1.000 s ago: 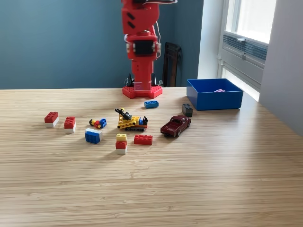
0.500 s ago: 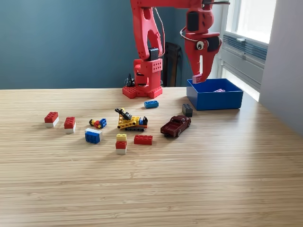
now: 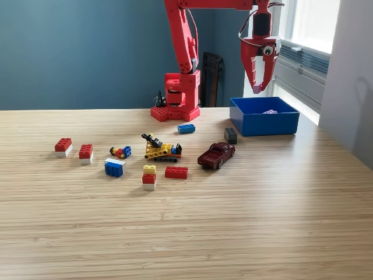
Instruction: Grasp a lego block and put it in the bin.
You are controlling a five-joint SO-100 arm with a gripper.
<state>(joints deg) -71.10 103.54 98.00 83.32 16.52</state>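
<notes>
My red gripper (image 3: 257, 87) hangs pointing down above the back left corner of the blue bin (image 3: 263, 123), at the exterior view's right. Its jaws are shut on a small pale pink lego block (image 3: 257, 90) at the fingertips. Another pink piece (image 3: 270, 111) lies inside the bin. Loose lego blocks lie on the wooden table: a blue one (image 3: 186, 128), a dark grey one (image 3: 231, 135), a flat red one (image 3: 176, 172), a yellow-red-white stack (image 3: 149, 177), a blue-white one (image 3: 114, 167) and two red-white ones (image 3: 63, 146) (image 3: 85, 153).
A dark red toy car (image 3: 216, 155) stands in front of the bin, left of it. A yellow lego vehicle (image 3: 161, 149) and a small mixed-colour piece (image 3: 120, 152) sit mid-table. The arm's base (image 3: 175, 111) is at the table's back edge. A window sill runs behind the bin.
The arm unfolded from an upright pose at its base and swung to the view's right, carrying the gripper over the bin. The things on the table have not moved.
</notes>
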